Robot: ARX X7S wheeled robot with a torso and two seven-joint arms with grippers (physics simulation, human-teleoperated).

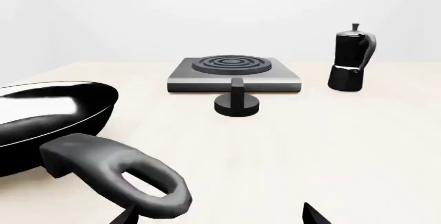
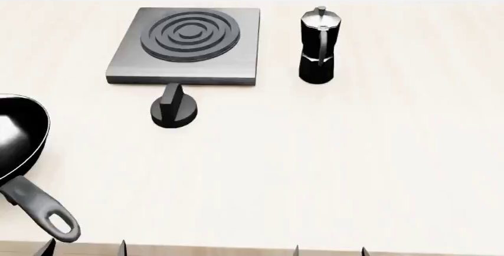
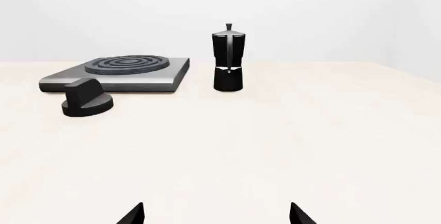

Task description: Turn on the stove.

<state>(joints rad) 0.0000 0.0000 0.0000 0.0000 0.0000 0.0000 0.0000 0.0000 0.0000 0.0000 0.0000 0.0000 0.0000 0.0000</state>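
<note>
The stove (image 2: 228, 67) is a flat grey metal slab with a raised ring burner (image 2: 190, 33), at the table's far side; it also shows in the left wrist view (image 1: 234, 77) and the right wrist view (image 3: 117, 77). Its small black knob (image 2: 173, 108) with an upright fin stands just in front of it, also seen in the left wrist view (image 1: 237, 100) and the right wrist view (image 3: 86, 100). My left gripper (image 2: 85, 249) and right gripper (image 2: 329, 251) sit at the table's near edge, far from the knob. Both are open and empty; only the fingertips show.
A black frying pan (image 2: 18, 135) lies at the near left, its handle (image 2: 43, 212) reaching toward my left gripper (image 1: 220, 216). A black moka pot (image 2: 319, 45) stands right of the stove. The pale table (image 2: 331, 167) spreads between the grippers and the knob.
</note>
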